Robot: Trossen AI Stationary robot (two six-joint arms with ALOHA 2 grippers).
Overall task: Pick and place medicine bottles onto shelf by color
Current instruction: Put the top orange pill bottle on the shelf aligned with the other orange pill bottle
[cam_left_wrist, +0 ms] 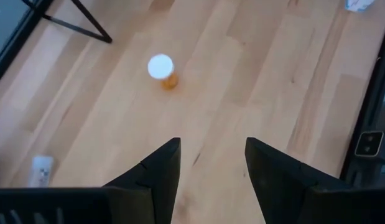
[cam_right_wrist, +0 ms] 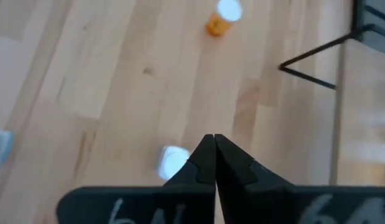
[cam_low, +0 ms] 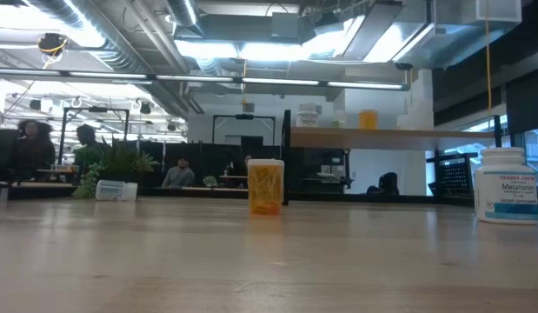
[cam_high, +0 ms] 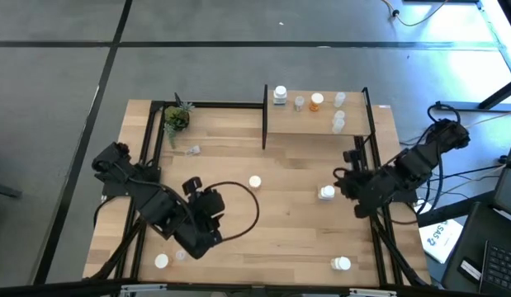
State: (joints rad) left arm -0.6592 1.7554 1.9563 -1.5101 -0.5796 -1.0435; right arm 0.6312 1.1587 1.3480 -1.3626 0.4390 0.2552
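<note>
The left claw hangs half open and empty near the orange bottle mid-tabletop. The right claw is closed, empty. Several bottles stand on the shelf.

orange bottle white-capped; white bottle blue-labelled; shelf light wood; plant green.

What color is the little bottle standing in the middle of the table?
The bottle is orange with a white cap, clearest in the low view.
</note>
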